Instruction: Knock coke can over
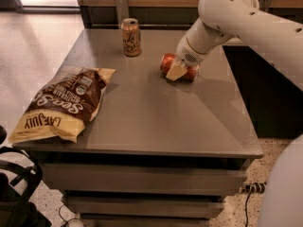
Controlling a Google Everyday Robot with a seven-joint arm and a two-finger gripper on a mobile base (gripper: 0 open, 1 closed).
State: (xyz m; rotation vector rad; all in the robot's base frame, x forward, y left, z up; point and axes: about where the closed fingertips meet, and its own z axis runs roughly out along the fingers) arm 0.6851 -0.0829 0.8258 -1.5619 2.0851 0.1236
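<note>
Red-orange, the coke can [167, 63] lies on its side on the grey worktop [156, 117], towards the back right, with my hand [176, 71] down against it; I cannot tell whether the hand is spread or pressed together. A tan-gold can [131, 38] stands upright nearby to the left, and a brown chip bag [64, 103] lies front left

Tan-gold can [131, 37] upright near far table [156, 115] edge; chip bag [64, 103] flat, near-left corner.

Two cans [131, 38] [166, 63], one bag [66, 103], one pincer [176, 72] against can
</note>
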